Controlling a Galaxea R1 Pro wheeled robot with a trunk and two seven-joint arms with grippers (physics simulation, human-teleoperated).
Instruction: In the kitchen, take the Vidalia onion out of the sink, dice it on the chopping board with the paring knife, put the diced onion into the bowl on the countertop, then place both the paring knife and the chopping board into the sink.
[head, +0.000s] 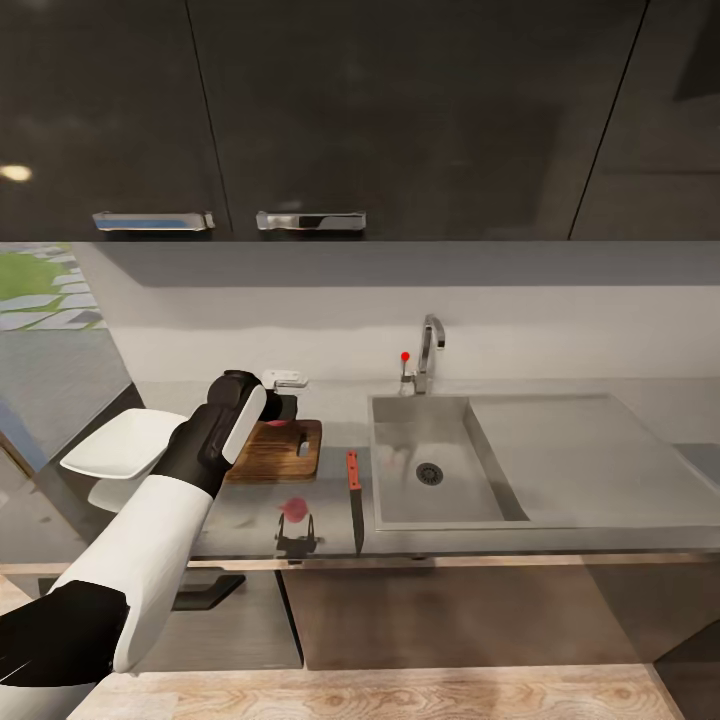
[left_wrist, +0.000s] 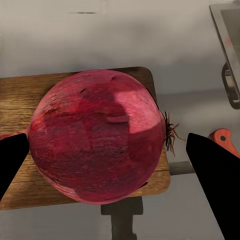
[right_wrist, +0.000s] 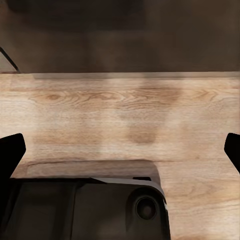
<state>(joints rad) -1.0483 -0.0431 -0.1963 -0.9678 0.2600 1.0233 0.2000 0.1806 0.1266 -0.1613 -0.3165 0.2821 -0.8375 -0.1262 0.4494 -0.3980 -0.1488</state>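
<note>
Taking the chopping board (head: 275, 452) as the mark: to its left the bowl (head: 125, 443) sits at the worktop's (head: 250, 505) end. Over the board hangs the left pincer (left_wrist: 102, 150), clenched around the Vidalia onion (left_wrist: 97, 135), a finger on each flank at its widest girth. The onion looks firm, smooth-skinned and round, so it would likely roll once let go; a hold across the middle, clear of the rooty tuft, seems safest. Just right of the board the paring knife (head: 354, 500) lies flat, red handle away from the robot; it looks light, stiff and thin, best taken by the handle. Further right is the sink (head: 430, 470). The right pincer (right_wrist: 120, 150) hangs released above wooden floor (right_wrist: 120, 110).
</note>
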